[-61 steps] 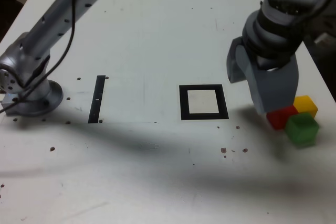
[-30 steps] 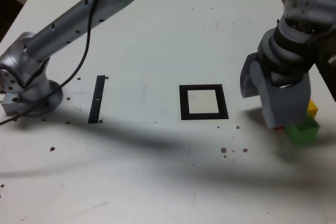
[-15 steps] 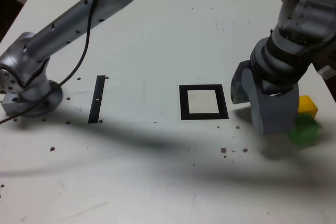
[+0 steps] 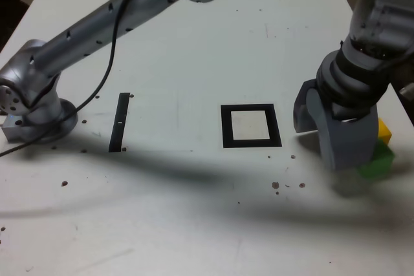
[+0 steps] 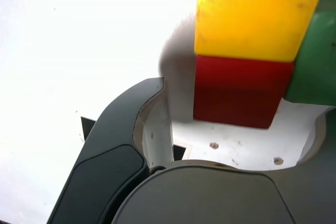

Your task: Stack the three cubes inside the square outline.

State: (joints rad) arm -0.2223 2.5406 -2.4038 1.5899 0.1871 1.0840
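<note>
Exterior view, white desk, thin black strip at left, black square outline at centre standing empty, arm's jaws spread wide over the red block, gripping nothing, yellow block and green block touching at far right.

A: What is the furniture here?
B: One white table, speckled with small dark marks, brightly lit at its far side.
A: And around it?
B: Only dark surroundings past the far corners.
</note>
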